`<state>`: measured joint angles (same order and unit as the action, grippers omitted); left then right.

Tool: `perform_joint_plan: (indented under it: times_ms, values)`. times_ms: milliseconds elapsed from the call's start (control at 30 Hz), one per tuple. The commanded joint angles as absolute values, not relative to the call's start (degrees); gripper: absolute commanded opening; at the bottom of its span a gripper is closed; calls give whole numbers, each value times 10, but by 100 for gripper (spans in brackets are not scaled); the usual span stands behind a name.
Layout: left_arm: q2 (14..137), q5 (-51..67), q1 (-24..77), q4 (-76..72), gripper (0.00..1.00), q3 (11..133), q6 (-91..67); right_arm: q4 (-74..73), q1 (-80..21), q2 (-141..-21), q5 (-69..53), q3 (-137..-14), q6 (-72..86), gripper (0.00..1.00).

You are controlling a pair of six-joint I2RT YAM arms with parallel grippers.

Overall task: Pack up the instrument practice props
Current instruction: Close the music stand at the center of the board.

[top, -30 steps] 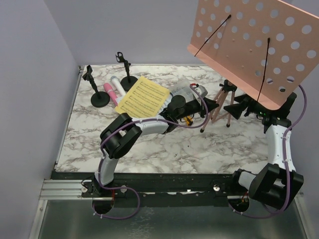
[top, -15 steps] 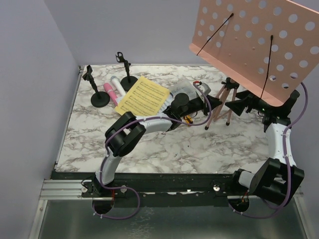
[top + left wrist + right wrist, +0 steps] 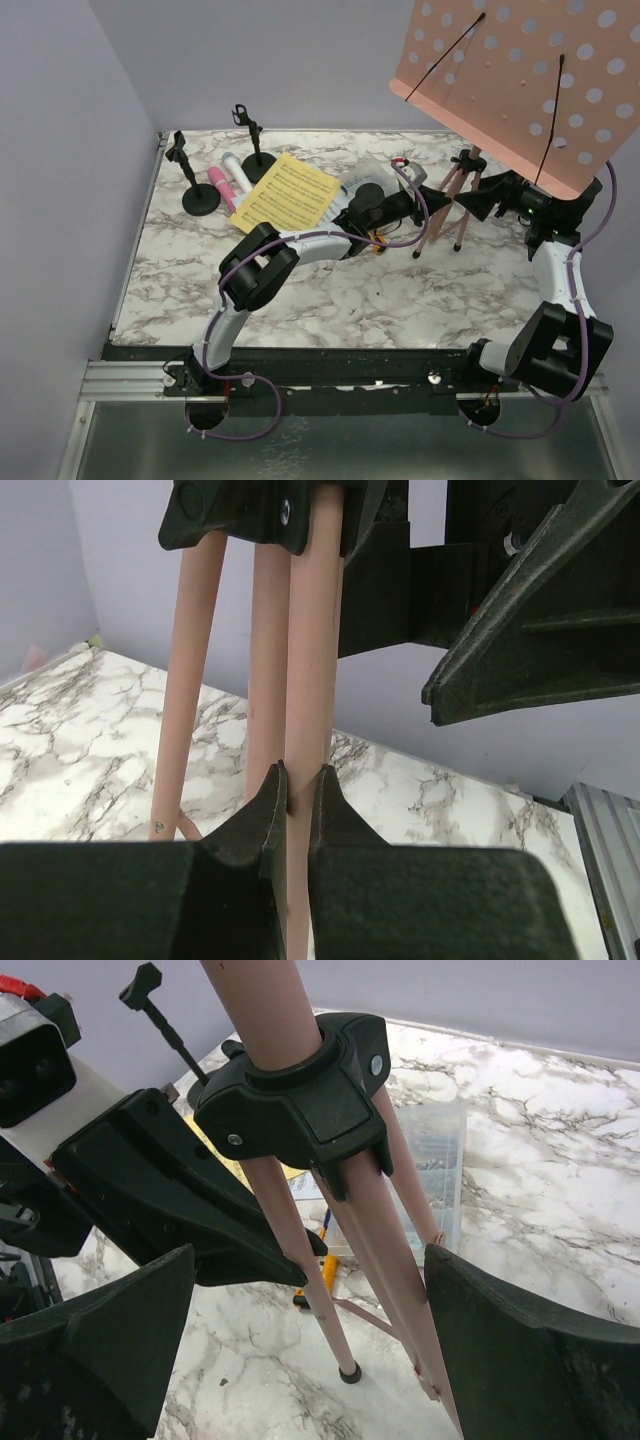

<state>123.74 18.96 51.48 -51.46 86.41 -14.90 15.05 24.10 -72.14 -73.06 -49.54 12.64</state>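
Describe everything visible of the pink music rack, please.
The pink music rack has a wide perforated desk, seemingly painted metal, tilted back and crossed by two thin black wire arms. Below, three slim pink legs spread from a black hub toward the marble table. The left gripper is shut on one leg; the right gripper stands open around the legs, apparently not touching them.

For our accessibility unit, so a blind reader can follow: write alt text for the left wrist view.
The left gripper is shut on one pink leg of the tripod music rack, below its black hub. Two more pink legs slant toward the marble table.
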Motion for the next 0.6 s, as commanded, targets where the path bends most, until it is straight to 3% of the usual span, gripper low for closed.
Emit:
perform_joint_plan:
  times_ms: [0, 567]
  values:
    - [1252, 197, 519, -547, 0, 892, -180, 189, 237, -730, -702, -495, 155, 100]
    - [1275, 219, 521, -556, 0, 901, -214, 213, 176, -752, -614, -477, 141, 98]
